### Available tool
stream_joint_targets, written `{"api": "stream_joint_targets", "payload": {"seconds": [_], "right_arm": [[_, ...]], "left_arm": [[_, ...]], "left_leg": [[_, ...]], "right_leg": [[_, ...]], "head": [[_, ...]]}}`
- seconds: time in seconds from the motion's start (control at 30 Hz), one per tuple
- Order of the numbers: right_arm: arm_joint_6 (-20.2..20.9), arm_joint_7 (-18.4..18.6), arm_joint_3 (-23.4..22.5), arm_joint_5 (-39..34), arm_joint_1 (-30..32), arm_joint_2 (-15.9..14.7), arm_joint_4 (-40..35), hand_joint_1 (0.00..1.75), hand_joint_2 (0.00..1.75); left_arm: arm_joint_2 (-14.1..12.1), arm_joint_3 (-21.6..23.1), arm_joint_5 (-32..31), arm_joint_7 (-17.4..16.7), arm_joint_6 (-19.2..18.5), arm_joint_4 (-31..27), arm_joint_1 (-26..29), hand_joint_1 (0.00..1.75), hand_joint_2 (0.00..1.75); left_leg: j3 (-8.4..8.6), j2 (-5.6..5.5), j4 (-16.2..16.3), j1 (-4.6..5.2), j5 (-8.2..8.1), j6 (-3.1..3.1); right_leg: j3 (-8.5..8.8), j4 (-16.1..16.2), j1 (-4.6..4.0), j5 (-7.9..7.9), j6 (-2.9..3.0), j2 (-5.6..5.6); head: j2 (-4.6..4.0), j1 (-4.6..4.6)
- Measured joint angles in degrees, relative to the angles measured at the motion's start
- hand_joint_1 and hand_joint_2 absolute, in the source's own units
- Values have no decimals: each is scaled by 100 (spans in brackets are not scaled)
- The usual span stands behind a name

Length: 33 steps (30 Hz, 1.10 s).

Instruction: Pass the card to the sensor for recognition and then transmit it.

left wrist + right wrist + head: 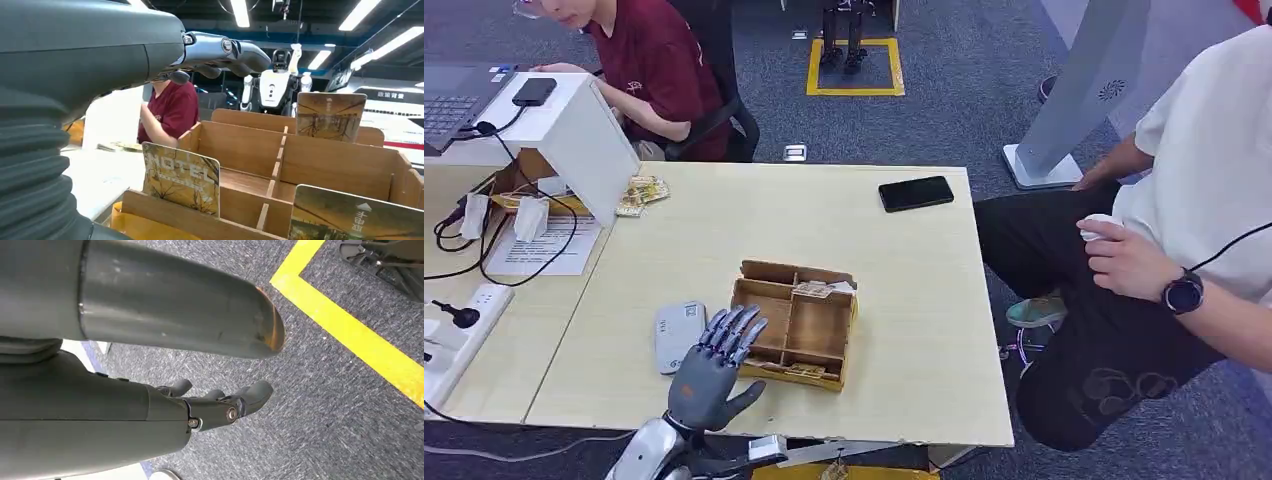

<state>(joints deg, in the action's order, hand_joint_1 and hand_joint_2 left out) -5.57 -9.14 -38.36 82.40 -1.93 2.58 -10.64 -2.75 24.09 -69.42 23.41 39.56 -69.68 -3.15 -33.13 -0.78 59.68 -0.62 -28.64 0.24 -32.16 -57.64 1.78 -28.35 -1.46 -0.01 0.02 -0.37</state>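
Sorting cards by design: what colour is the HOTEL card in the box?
Golden yellow with bare brown trees, HOTEL card; clearest in the left wrist view.

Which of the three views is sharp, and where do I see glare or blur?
Head view: evenly lit and sharp, soft shadows beside the wooden box. Left wrist view: the left hand is dark against bright ceiling lights, which glare; the hotel card stays readable, the nearest card is slightly soft. Right wrist view: the right hand is sharp, with a small glint on the thumb tip.
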Motion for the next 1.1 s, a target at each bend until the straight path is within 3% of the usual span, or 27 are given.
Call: {"api": "stream_joint_targets", "payload": {"seconds": [0.33,0.37,0.4,0.57,1.1], "right_arm": [[0,-7,-13,33,0,0,0,0,0],[0,-7,-15,33,0,0,0,0,0],[0,-7,-17,33,0,0,0,0,0],[0,-20,-59,37,-1,0,0,0,0],[0,-87,-122,57,-1,0,0,0,0]], "left_arm": [[0,-81,-162,-122,0,0,-11,0,175],[0,-83,-142,-127,0,2,-12,75,175],[0,-85,-129,-146,0,2,-14,171,175],[-15,-85,-4,-319,0,39,-52,175,175],[-66,-85,101,-334,28,92,-125,175,175]], "left_leg": [[0,0,0,0,0,0],[0,0,0,0,0,0],[0,0,0,0,0,0],[0,0,0,0,0,0],[1,0,0,0,0,0]], "right_leg": [[0,0,0,0,0,0],[0,0,0,0,0,0],[0,0,0,0,0,0],[0,0,0,0,0,0],[1,0,0,0,0,1]], "head": [[0,-2],[0,-2],[0,0],[0,0],[0,0]]}}
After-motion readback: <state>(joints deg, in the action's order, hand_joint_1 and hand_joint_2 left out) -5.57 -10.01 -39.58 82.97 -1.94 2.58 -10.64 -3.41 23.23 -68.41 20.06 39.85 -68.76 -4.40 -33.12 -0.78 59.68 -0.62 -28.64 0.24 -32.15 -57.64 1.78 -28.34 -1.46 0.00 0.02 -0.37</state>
